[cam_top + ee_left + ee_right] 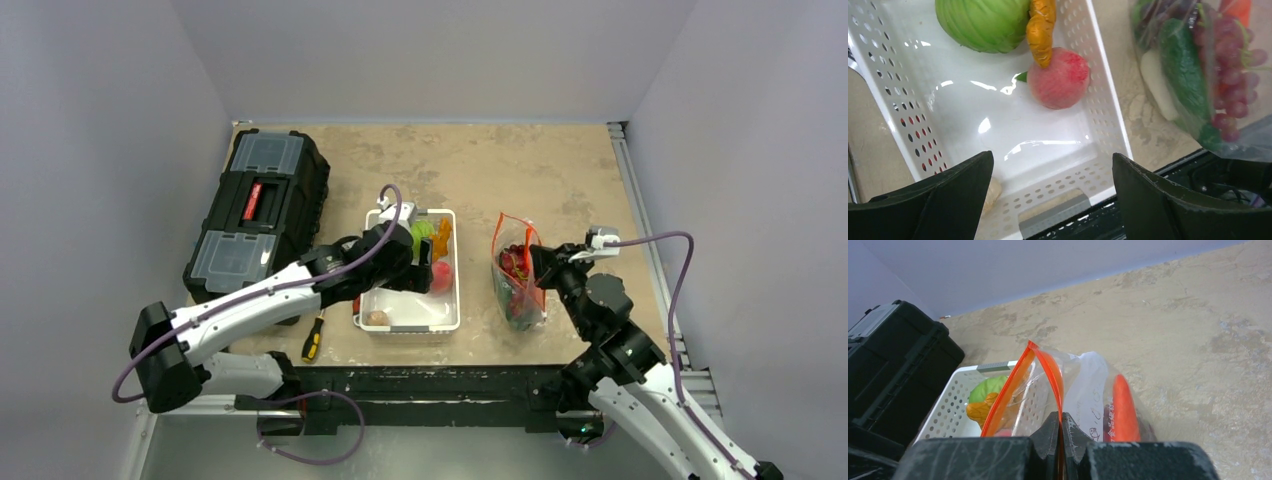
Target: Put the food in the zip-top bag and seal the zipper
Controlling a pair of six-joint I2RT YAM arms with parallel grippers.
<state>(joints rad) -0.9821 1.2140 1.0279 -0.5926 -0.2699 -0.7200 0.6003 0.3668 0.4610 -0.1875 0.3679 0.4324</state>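
Note:
The clear zip-top bag stands right of the white tray. My right gripper is shut on its red-orange zipper strip, and the mouth gapes open in a loop. Inside the bag are purple grapes, a green cucumber, a white radish and an orange carrot. My left gripper is open and empty above the tray. The tray holds a pink peach, a green cabbage and a yellow-orange piece.
A black toolbox stands left of the tray. A yellow-handled screwdriver lies by the tray's near left corner. A beige item sits in the tray's near corner. The table's front edge runs close in front of the tray and bag.

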